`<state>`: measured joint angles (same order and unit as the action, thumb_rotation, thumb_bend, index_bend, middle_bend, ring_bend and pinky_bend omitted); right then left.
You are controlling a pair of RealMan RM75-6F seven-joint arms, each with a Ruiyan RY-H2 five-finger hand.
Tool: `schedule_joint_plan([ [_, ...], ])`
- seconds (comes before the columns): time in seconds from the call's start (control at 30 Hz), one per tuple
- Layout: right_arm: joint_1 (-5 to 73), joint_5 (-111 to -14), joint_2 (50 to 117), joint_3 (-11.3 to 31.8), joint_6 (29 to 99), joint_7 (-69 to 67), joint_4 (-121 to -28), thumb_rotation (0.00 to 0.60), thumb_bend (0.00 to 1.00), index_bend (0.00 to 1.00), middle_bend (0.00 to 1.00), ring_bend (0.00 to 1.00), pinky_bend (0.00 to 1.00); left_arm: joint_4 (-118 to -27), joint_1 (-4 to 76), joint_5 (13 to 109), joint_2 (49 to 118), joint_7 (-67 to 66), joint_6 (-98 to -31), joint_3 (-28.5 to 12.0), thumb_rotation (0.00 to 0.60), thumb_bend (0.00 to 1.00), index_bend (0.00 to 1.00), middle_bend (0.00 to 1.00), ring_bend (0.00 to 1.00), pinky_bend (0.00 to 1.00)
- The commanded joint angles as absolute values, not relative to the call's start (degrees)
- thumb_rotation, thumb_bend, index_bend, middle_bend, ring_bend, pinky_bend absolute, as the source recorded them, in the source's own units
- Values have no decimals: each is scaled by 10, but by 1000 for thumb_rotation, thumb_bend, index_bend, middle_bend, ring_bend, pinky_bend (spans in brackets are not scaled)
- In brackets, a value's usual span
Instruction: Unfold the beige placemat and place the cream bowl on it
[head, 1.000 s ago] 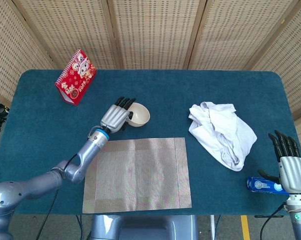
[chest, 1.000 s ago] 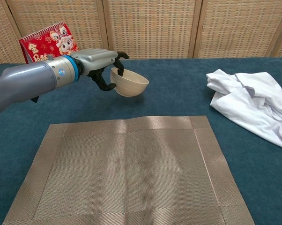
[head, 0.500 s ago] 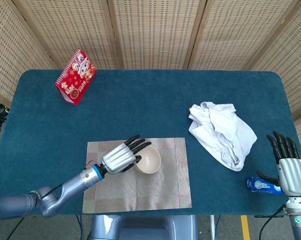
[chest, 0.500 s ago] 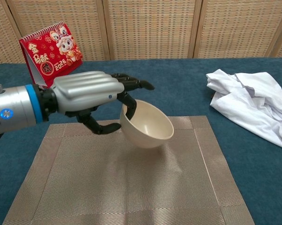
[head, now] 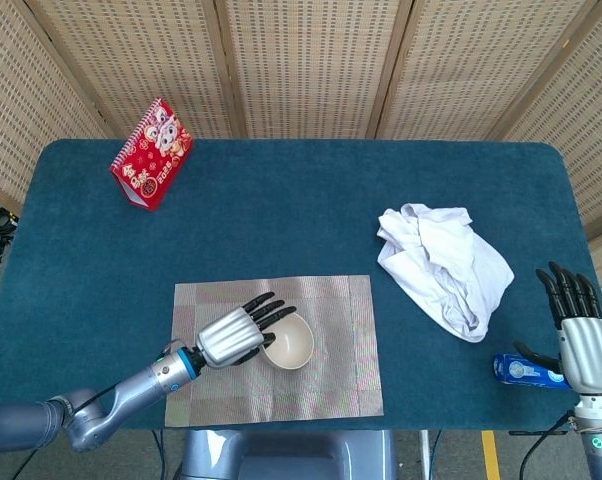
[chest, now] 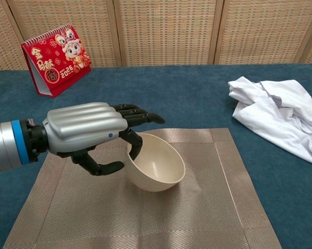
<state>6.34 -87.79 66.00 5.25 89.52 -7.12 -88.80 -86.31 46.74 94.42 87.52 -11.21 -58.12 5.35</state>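
Fingers of the left hand (chest: 86,132) hook the bowl's (chest: 156,167) near rim, tilting it over the placemat (chest: 208,207) at frame centre. Light, rigid, smooth, probably breakable; rim pinch suits.

- The beige placemat (chest: 197,207) is a woven fabric with a faint sheen.
- The cream bowl (chest: 156,168) looks smooth and slightly glossy.
- The left hand (chest: 86,129) has a brushed silver metal back and black fingers (chest: 140,116).
- The white cloth (chest: 280,111) is soft and crumpled.
- The table cover (head: 301,200) is matt blue felt.
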Motion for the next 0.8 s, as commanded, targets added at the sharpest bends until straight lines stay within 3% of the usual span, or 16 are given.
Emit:
schedule_joint_plan([
  [0.03,63,-878,660,53,895,-72,-888,600,0,0,0,0,0,-867,463,938,867,-110,-571,59,600,478,684,0,0,0],
  [0.13,62,-878,659,54,895,-73,-888,600,0,0,0,0,0,-867,461,935,858,-108,-562,64,600,385,546,0,0,0],
  [0.23,62,-879,659,54,895,-73,-888,600,0,0,0,0,0,-876,457,937,845,-103,-560,67,584,103,145,0,0,0],
  [0.27,62,-880,659,54,895,-73,-888,600,0,0,0,0,0,-879,457,938,842,-101,-561,68,570,35,48,0,0,0],
  [0.3,62,-881,659,54,895,-72,-889,600,0,0,0,0,0,-880,456,941,839,-99,-562,68,561,11,14,0,0,0],
  [0.57,59,-887,659,54,899,-69,-893,600,0,0,0,0,0,-907,439,958,803,-79,-591,72,518,0,0,0,0,0],
  [0.8,56,-895,657,52,905,-65,-897,600,0,0,0,0,0,-955,380,932,734,-95,-683,56,533,0,0,0,0,0],
])
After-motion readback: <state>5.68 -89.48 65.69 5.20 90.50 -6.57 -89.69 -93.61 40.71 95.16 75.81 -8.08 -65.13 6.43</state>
